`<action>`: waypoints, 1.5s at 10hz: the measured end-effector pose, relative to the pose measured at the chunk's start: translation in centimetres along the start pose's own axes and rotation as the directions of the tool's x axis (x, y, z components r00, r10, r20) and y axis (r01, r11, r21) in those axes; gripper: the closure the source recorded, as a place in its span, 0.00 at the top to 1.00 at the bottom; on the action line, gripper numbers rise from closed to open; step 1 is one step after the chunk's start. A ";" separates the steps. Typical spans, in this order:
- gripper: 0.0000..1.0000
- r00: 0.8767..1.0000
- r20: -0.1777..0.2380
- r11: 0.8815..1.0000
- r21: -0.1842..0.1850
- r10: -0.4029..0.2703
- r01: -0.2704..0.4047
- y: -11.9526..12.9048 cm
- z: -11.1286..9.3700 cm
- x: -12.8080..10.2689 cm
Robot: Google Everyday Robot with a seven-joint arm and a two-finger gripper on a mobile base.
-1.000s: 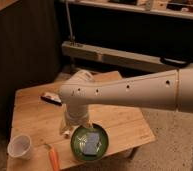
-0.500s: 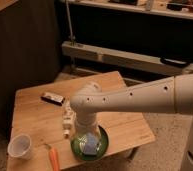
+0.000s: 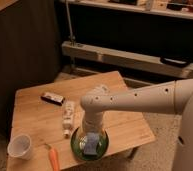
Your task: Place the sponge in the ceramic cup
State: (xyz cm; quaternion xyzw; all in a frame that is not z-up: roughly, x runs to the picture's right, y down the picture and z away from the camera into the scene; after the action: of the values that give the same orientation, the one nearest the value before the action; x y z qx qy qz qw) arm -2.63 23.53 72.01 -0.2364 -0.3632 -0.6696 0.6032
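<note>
**Gripper coming down above the green bowl, over the blue sponge**

The sponge (image 3: 91, 146) lies inside the green bowl (image 3: 106, 145) at the lower middle of the frame. Its long axis runs nearly up and down the picture, with one short end toward the bottom edge. The gripper (image 3: 91, 138) reaches straight down toward the bowl right above the sponge; I cannot tell how wide it stands. The pale arm (image 3: 140, 97) enters from the right edge.

The ceramic cup (image 3: 20, 146) stands upright at the lower left, well apart from the bowl.

Everything sits on a low wooden table (image 3: 125, 125) on a speckled floor, with a dark wall at the left and a metal rail (image 3: 120, 57) behind.

Counted: one sponge, one cup, one bowl, one orange carrot-like item (image 3: 53, 158) between cup and bowl, one dark packet (image 3: 52, 98) and one pale bottle (image 3: 67, 118) lying flat.
</note>
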 end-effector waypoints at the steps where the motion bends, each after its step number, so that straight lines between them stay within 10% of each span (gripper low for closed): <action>1: 0.77 1.000 0.010 1.000 0.009 -0.002 0.002 0.2 0.8 0.2; 6: 0.77 0.999 0.036 0.999 0.046 -0.010 0.008 -0.3 3.9 1.1; 15: 0.77 0.997 0.055 0.998 -0.033 0.053 -0.051 0.6 5.0 2.0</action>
State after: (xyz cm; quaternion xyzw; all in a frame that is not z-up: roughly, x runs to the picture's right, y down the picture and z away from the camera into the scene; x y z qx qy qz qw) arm -3.01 26.07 76.76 -0.2736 -0.3630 -0.6524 0.6064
